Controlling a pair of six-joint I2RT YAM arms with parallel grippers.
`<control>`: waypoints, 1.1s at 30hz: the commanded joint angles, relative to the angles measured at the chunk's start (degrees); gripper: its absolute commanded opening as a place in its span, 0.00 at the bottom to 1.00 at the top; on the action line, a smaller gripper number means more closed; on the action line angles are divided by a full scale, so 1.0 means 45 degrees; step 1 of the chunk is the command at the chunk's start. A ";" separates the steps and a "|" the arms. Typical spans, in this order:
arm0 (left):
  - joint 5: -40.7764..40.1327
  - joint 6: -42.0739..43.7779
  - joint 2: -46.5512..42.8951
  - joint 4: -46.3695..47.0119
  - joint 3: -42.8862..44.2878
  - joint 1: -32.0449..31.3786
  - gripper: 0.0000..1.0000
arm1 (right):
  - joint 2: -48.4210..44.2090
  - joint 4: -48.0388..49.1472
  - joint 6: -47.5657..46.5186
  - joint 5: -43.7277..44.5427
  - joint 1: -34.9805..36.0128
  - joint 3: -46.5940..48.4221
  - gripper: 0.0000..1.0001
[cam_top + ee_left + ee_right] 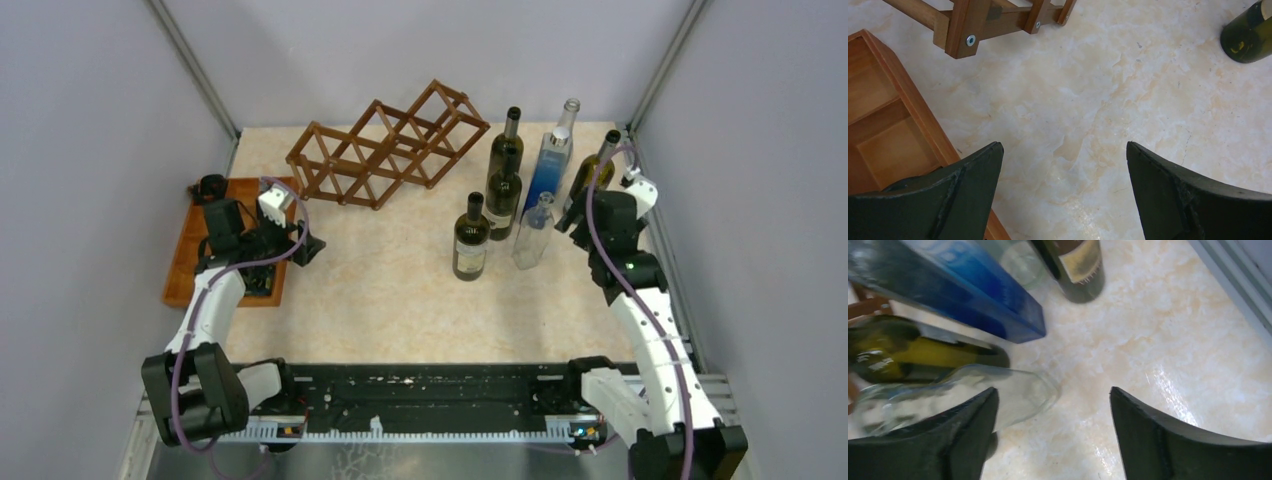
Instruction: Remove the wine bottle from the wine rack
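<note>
Near edge, 6 o'clock: both arm bases, with the arms reaching out over the table [380, 300].

Left gripper [1063, 150] is at 9 o'clock. Its jaws are spread wide with nothing between them and bare marble underneath. The tray [185, 255] edge is just beside its left finger.

Right gripper [1053, 392] is at 3 o'clock, also spread wide and empty. It hangs over bare table just beside the bottles.

Mid-table, 2 o'clock: we count seven bottles, all upright on the table and packed close.
- Nearest is the front bottle [470, 240], with the clear bottle [533, 235] next to it.
- Behind those are the dark pair [503, 195], the blue bottle [550, 165] and a second clear bottle.
- The olive bottle [590, 178] stands right by the right wrist.

Far, 11 to 12 o'clock: the rack [385, 150] sits diagonally. Every cell we can see is open, with no bottle in any of them. The left wrist view catches a rack foot at its top edge.

Our read is that the removal is done. The wine bottle is off the rack and standing somewhere in that cluster. We can't tell which one it is; the olive bottle is our best guess, since it's closest to the right gripper.

The step in hand is retreat after release. Next, the right arm should back out toward 5 o'clock with the jaws wide. The path should be straight and slow, because the clear bottle is tight against the left-finger side and a sideways swing could topple the cluster. The left arm needs nothing.
</note>
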 commanded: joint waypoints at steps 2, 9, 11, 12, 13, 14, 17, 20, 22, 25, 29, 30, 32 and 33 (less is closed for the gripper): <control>0.1063 -0.0281 0.0582 0.0879 -0.0297 0.0080 0.99 | 0.0803 0.2717 0.0078 0.2116 -0.0345 -0.1783 0.96; 0.0946 -0.0570 0.1541 0.2407 -0.0938 0.0083 0.99 | 0.0826 0.5956 -0.0865 0.3765 -0.0475 -0.3717 0.99; 0.0916 -0.0618 0.1787 0.3010 -0.1029 0.0085 0.99 | 0.0987 0.6417 -0.0913 0.3915 -0.0637 -0.4096 0.99; 0.0915 -0.0648 0.1901 0.3270 -0.1079 0.0080 0.99 | 0.1086 0.6586 -0.0836 0.3798 -0.0841 -0.4234 0.99; 0.0879 -0.0713 0.2013 0.3543 -0.1176 0.0074 0.99 | 0.1215 0.6775 -0.0722 0.3539 -0.1097 -0.4420 0.99; 0.0845 -0.0814 0.2098 0.3829 -0.1239 0.0078 0.99 | 0.1354 0.7004 -0.0597 0.3344 -0.1277 -0.4631 0.99; 0.0777 -0.1269 0.2433 0.4818 -0.1575 0.0084 0.99 | 0.1664 0.7928 -0.0201 0.2942 -0.2028 -0.5399 0.99; 0.0577 -0.1798 0.2734 0.6198 -0.2077 0.0075 0.99 | 0.1796 0.9771 -0.0920 0.2779 -0.2070 -0.6356 0.99; 0.0373 -0.2181 0.2951 0.7241 -0.2476 0.0065 0.99 | 0.2009 1.0752 -0.1535 0.2844 -0.2071 -0.6811 0.99; 0.0141 -0.2709 0.3360 0.8724 -0.3021 0.0068 0.99 | 0.2398 1.1723 -0.2053 0.2621 -0.2071 -0.7191 0.99; -0.0186 -0.3160 0.3802 1.0482 -0.3640 0.0066 0.99 | 0.2907 1.3075 -0.2620 0.2603 -0.2071 -0.7594 0.99; -0.0289 -0.3300 0.3867 1.0678 -0.3647 0.0080 0.99 | 0.3059 1.3375 -0.2739 0.2506 -0.2071 -0.7662 0.99; -0.0374 -0.3513 0.3946 1.1238 -0.3742 0.0079 0.99 | 0.3451 1.4007 -0.2881 0.2325 -0.2073 -0.7758 0.99; -0.0420 -0.3659 0.3985 1.1580 -0.3811 0.0077 0.99 | 0.3640 1.4373 -0.2952 0.2222 -0.2071 -0.7844 0.99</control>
